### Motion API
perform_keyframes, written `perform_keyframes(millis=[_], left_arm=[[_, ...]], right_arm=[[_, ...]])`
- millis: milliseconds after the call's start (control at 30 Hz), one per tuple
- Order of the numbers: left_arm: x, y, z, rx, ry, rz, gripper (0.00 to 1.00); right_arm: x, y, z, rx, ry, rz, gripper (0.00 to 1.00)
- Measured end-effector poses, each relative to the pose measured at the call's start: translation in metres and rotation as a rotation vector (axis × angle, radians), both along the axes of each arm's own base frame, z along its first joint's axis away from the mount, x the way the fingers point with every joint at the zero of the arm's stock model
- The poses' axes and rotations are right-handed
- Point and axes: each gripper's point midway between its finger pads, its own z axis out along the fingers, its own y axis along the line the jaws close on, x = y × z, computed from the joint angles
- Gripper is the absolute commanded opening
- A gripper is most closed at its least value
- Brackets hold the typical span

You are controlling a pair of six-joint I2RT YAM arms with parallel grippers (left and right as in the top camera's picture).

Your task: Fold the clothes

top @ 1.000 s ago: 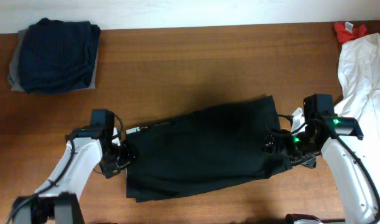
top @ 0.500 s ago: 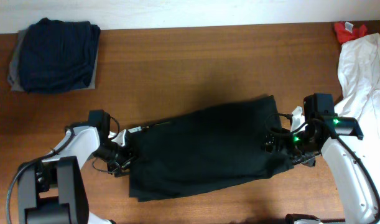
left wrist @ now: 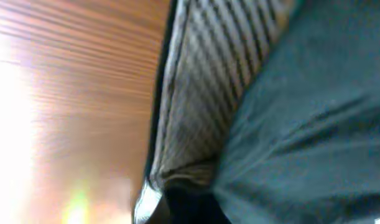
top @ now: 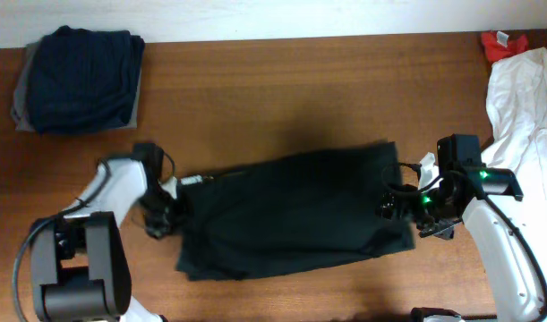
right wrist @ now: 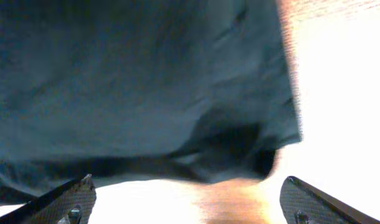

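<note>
Table (top: 282, 98) of reddish-brown wood carries a wrinkled black garment (top: 291, 210), spread flat and slightly slanted near the front edge, its long side running left to right. The left gripper (top: 166, 215) is clamped tight on the garment's left edge. Its wrist camera is filled with dark cloth and a ribbed strip of the garment, with bare wood beside it. The right gripper (top: 394, 204) sits at the garment's opposite end with its jaws spread wide and nothing held. In its wrist view the two fingertips (right wrist: 59, 199) stand far apart in the lower corners, and the rumpled right edge of the black cloth lies just ahead of them.

At the far left corner, well apart from the arms, a folded navy garment (top: 79, 79) rests on top of a grey garment (top: 21, 103), whose edge shows along the left side. A white garment (top: 524, 98) lies crumpled along the right edge of the table, just beside the right arm. A small red cloth (top: 503, 43) touches its far end at the back right corner.
</note>
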Motion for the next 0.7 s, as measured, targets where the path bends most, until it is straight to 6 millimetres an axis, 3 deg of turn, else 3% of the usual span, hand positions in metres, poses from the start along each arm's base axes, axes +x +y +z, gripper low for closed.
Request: perform_keyframes(millis=[100,167,200,233,367,467,700], left_arm=[[0.033,0.031,0.05,0.161,-0.041,0.015,0.01],[0.043,0.043,0.08,0.231,-0.047,0.02,0.01],[0.048,0.046,0.092,0.251,-0.064,0.023,0.01],[0.058,0.052,0.119,0.284,-0.106,0.032,0.01],[0.077,0.059,0.173,0.337,-0.223,0.042,0.01],[0.076,0.056,0.183,0.349,-0.239,0.026,0.01],[0.076,0.053,0.172,0.355,-0.223,0.008,0.01]], right_arm=[[0.0,0.0,0.0,0.001,0.001,-0.001,0.98],[-0.001,0.0,0.0,0.0,0.003,0.0,0.98],[0.0,0.0,0.0,0.0,0.001,0.0,0.98],[0.0,0.0,0.0,0.0,0.002,0.0,0.99],[0.0,0.0,0.0,0.0,0.001,0.0,0.98],[0.0,0.0,0.0,0.0,0.0,0.0,0.98],[0.0,0.0,0.0,0.0,0.0,0.0,0.98]])
